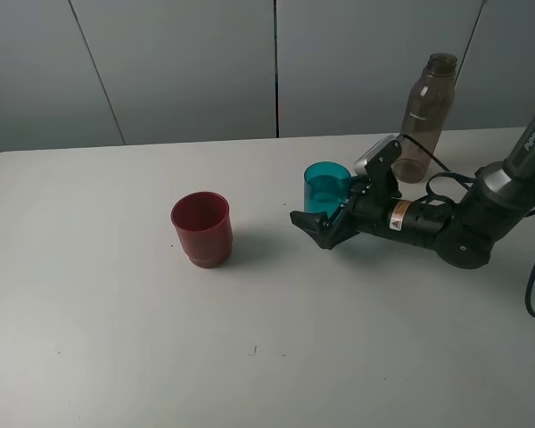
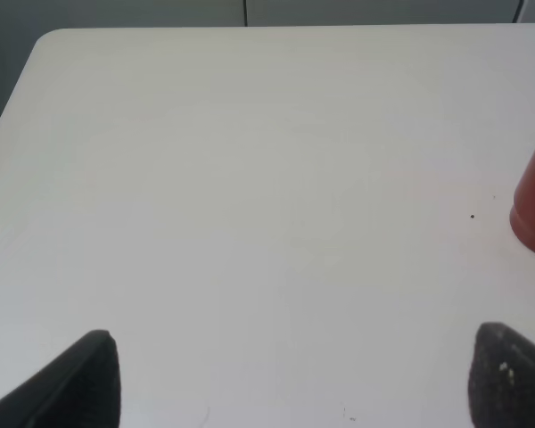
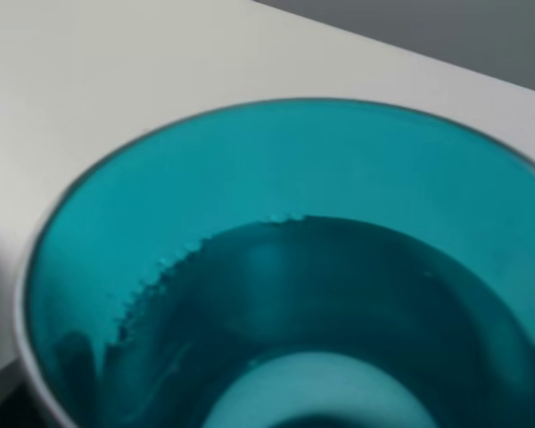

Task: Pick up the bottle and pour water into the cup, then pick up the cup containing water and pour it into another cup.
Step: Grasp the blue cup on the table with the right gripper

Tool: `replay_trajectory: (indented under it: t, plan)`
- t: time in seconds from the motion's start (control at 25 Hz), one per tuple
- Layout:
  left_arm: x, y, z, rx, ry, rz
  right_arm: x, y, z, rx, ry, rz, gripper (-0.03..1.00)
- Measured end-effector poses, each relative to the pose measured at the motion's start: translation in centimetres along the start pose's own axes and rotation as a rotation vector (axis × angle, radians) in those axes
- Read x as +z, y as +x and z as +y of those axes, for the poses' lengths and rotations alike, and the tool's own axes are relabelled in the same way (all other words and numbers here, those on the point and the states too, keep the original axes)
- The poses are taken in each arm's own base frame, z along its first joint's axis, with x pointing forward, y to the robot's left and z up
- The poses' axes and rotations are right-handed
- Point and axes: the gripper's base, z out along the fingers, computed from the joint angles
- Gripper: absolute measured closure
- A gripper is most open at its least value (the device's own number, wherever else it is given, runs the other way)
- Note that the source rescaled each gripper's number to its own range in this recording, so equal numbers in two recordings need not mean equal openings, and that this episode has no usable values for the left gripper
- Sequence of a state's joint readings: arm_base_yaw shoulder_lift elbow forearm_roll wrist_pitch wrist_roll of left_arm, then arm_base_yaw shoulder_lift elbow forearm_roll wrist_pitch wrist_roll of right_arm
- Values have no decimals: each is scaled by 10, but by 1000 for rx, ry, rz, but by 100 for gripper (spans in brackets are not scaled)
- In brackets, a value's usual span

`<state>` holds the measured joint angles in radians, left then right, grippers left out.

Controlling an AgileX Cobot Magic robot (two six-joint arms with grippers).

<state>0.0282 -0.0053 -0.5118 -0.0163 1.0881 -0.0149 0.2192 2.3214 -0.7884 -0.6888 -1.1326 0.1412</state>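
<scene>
The one word that can be read is "PIPER", in white on the right arm (image 1: 481, 214) near the picture's edge. A small yellow-and-orange sticker (image 1: 398, 217) sits on the arm's forearm, with print too small to make out. The bottle (image 1: 425, 119) bears faint marks that are also unreadable.

In the high view the bottle stands upright at the far edge of the surface (image 1: 116, 339), behind the right arm. The teal cup (image 1: 325, 185) stands upright just in front of it. The right hand (image 1: 319, 225) lies low at this cup with its jaws spread wide, hiding the cup's base. Whether a finger touches the cup cannot be told. The red cup (image 1: 201, 229) stands upright, well apart from the teal cup, toward the left.

Only the right wrist view looks down into the teal cup, where water fills the lower part and small bubbles line its edge. The left hand (image 2: 299, 383) shows only in its own wrist view. Its two dark fingertips (image 2: 89, 383) are far apart above bare surface, holding nothing, and part of the red cup is in sight.
</scene>
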Motion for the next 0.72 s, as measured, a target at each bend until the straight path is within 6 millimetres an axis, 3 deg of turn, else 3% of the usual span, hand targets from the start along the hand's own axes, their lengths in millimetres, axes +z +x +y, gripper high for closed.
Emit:
replay_trajectory:
  t: [0.72]
  plan:
    - [0,0,0,0,0,0,5,-3,-3,16,27,-43,-3]
